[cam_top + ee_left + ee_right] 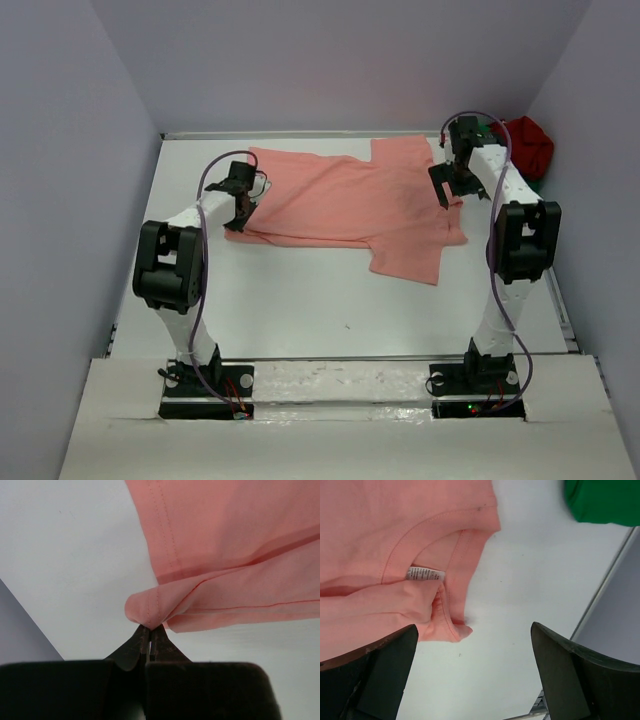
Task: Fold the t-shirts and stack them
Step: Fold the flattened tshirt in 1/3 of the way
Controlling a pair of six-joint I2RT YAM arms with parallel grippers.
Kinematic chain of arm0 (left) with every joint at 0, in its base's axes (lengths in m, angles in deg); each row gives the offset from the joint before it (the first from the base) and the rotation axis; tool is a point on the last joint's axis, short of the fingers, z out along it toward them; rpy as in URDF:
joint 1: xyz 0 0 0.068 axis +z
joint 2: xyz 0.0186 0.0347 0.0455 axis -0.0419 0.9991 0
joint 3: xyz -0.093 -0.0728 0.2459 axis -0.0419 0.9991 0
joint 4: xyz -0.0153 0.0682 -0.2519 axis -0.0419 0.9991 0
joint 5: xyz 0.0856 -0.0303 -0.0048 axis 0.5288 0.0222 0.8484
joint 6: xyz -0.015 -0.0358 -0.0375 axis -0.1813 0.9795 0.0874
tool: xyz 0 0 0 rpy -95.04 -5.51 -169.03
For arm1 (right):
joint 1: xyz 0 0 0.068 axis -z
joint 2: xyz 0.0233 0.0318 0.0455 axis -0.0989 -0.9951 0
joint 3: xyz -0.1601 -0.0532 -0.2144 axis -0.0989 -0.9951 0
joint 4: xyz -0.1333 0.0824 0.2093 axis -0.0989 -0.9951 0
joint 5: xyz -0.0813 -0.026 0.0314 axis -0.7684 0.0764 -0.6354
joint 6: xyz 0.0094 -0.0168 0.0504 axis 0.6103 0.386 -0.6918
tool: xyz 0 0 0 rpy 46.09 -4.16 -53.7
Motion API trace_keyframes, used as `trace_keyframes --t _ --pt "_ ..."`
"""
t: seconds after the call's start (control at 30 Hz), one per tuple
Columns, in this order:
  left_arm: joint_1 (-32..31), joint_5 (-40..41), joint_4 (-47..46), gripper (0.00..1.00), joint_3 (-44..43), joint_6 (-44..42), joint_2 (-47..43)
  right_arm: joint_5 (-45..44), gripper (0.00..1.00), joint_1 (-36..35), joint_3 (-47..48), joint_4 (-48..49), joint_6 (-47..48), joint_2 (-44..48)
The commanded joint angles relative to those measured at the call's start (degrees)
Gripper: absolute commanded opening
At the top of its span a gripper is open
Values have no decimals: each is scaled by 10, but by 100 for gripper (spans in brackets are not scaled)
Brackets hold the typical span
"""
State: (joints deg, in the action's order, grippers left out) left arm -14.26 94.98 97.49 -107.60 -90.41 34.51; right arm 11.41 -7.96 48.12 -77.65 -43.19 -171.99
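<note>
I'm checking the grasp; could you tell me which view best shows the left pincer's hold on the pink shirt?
Left wrist view: the left pincer is shut on a bunched corner of the pink shirt. The top view shows it small, at the shirt's edge; the right wrist view shows only the collar.

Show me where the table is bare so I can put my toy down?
Biggest bare patch: the table between the pink shirt and the arm bases. A thinner strip runs between the shirt and the left wall. Crowded: the far right corner, with the red shirt, green shirt and right pincer.
</note>
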Motion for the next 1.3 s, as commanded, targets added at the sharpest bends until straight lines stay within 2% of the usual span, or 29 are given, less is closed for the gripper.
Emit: trace_keyframes --t 0.0,0.17,0.33,0.4,0.57,0.6,0.63,0.73,0.9,0.97,1.1,1.27 --pt "-17 26 -12 0 4 -1 17 18 100 4 44 -22 8 62" --pt "-25 64 -13 2 -6 0 57 28 100 4 34 -48 10 83" --pt "-26 154 -24 32 9 2 84 52 100 4 -16 -62 20 126" --pt "-26 202 -34 34 17 3 89 65 100 4 -40 -68 24 141" --pt "-16 244 -45 59 23 9 83 64 100 4 -85 -73 53 185" --pt "-13 258 -48 65 21 9 81 66 100 4 -93 -74 60 197" --pt "-12 259 -48 81 16 7 78 76 100 4 -105 -73 68 203" --pt "-12 263 -49 99 5 7 51 107 100 4 -119 -74 76 224" --pt "-9 196 -56 99 7 -5 -32 168 100 4 -139 -78 81 250" --pt "-3 99 -69 99 20 -5 -105 186 100 4 -158 -81 89 268" --pt "10 15 -61 99 41 1 -158 215 100 4 -194 -80 102 314" --pt "25 -20 -63 99 77 13 -198 284 100 -9 -220 -92 111 351"
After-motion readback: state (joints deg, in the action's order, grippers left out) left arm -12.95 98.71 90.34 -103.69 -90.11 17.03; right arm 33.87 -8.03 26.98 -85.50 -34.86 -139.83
